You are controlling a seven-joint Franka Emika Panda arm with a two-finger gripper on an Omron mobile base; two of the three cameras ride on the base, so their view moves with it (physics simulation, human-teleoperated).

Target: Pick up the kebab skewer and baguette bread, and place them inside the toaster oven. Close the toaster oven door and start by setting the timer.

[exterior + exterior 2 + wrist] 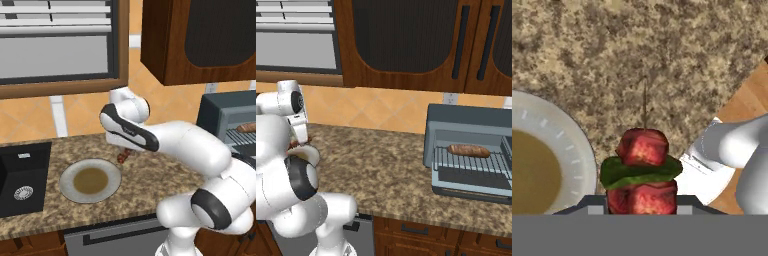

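The two-finger gripper (641, 207) is closed on the kebab skewer (642, 172), a thin stick with red chunks and a green piece, above the speckled granite counter (677, 65). At nine o'clock lies the round grey plate (577, 150). The orange-tan baguette bread (468, 150) lies on the wire rack of the open blue-grey toaster oven (466, 117).

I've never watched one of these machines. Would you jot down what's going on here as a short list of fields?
setting: granite counter
held item: kebab skewer, gripped between the shut jaws of the gripper, above the counter beside the plate
plate: no food on it
baguette bread: lying on the wire rack in the toaster oven
toaster oven door: open, folded down
sink: left of the plate
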